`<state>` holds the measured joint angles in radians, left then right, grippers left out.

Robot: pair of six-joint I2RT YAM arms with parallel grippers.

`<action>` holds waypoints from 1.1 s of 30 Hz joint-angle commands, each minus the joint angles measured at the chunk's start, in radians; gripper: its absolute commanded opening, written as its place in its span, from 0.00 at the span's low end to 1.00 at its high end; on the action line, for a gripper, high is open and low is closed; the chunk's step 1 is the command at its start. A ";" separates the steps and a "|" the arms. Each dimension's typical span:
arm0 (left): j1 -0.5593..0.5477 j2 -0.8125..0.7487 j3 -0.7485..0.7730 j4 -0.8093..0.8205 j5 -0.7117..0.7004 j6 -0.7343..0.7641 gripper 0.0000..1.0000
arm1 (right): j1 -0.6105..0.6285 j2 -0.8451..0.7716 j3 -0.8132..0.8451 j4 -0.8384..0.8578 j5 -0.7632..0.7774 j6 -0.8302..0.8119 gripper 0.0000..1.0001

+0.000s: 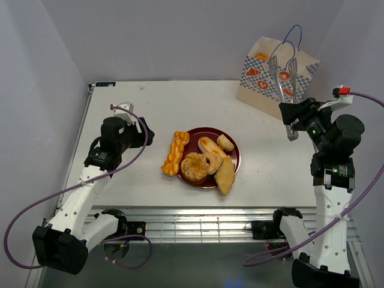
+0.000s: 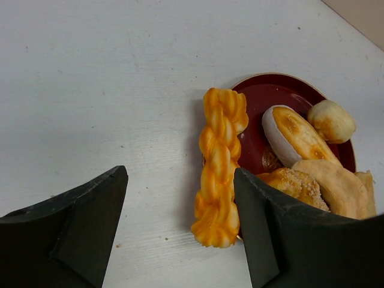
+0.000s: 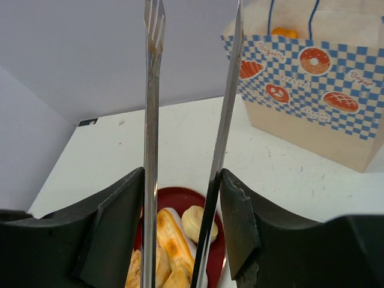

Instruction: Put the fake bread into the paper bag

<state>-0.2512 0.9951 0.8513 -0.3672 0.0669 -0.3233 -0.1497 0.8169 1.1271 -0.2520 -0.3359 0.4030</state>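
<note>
The fake bread lies mid-table: a braided stick leans on the left rim of the dark red plate, which holds an oval roll, a small bun, a sugared bun and a flat wedge. My left gripper is open and empty, left of the stick; in the left wrist view the stick lies just inside my right finger. My right gripper is part open around metal tongs, held upright and empty before the paper bag. An orange pastry shows inside the bag.
White walls enclose the table on the left, back and right. The bag stands in the back right corner with its blue cord handles up. A metal rail runs along the near edge between the arm bases.
</note>
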 commanded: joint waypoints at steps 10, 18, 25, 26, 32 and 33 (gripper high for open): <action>-0.003 -0.041 0.037 -0.012 -0.091 0.013 0.92 | 0.148 -0.139 -0.182 -0.099 -0.218 -0.116 0.56; -0.003 -0.049 0.038 -0.019 -0.133 0.012 0.96 | 0.271 -0.165 -0.260 -0.219 -0.247 -0.193 0.57; -0.003 -0.041 0.041 -0.019 -0.110 0.007 0.97 | 0.326 -0.196 -0.323 -0.334 -0.195 -0.220 0.57; -0.003 -0.041 0.042 -0.021 -0.113 0.007 0.98 | 0.334 -0.194 -0.323 -0.352 -0.175 -0.225 0.56; -0.003 -0.049 0.043 -0.022 -0.124 0.009 0.98 | 0.386 -0.177 -0.319 -0.386 -0.175 -0.227 0.56; -0.003 -0.047 0.042 -0.022 -0.125 0.009 0.98 | 0.394 -0.168 -0.317 -0.382 -0.179 -0.227 0.56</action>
<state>-0.2512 0.9737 0.8520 -0.3889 -0.0460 -0.3149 0.2192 0.6415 0.8017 -0.6437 -0.5106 0.1932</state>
